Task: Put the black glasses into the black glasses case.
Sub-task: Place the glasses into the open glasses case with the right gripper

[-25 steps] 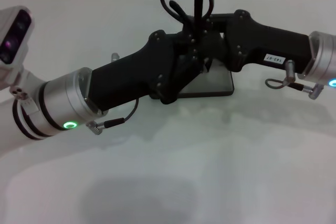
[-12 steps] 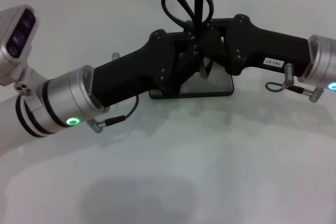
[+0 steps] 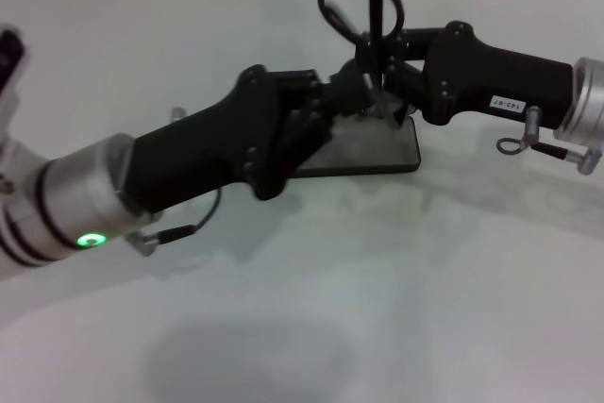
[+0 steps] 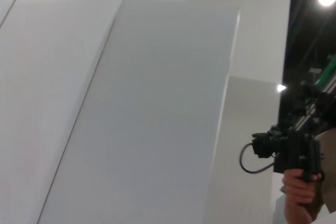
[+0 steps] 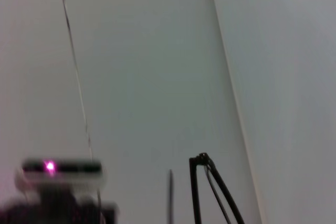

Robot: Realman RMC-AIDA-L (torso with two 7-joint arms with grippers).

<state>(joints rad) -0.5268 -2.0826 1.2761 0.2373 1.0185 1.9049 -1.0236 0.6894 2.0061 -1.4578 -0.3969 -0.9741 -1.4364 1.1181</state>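
While both arms crowd the far middle of the table, the scene reads as follows.

Table point(image 3: 311, 327): white and bare in the near half; the work sits toward the far side.

Left arm: reaches in from the near left, its gripper point(image 3: 344, 101) meeting the other over the case. I cannot tell whether its jaws are released or clenched; the black housings hide them.

Right arm: comes in from the right, its gripper point(image 3: 382, 77) at the foot of the upright glasses. It holds them, its jaws closed on the frame.

Case point(image 3: 377, 153): lies open and flat under the two grippers, its grey inside showing on the right; the left end is covered by the left arm.

Glasses point(image 3: 363, 7): raised above the case, standing up from between the grippers, not yet inside. Thin black frame lines also show in the right wrist view point(image 5: 202, 192).

Risk: the grippers are very close, so they may knock together, or a pull from both could bend the thin frame.

Risk: a tilted or early release could drop the glasses across the rim or onto the table.
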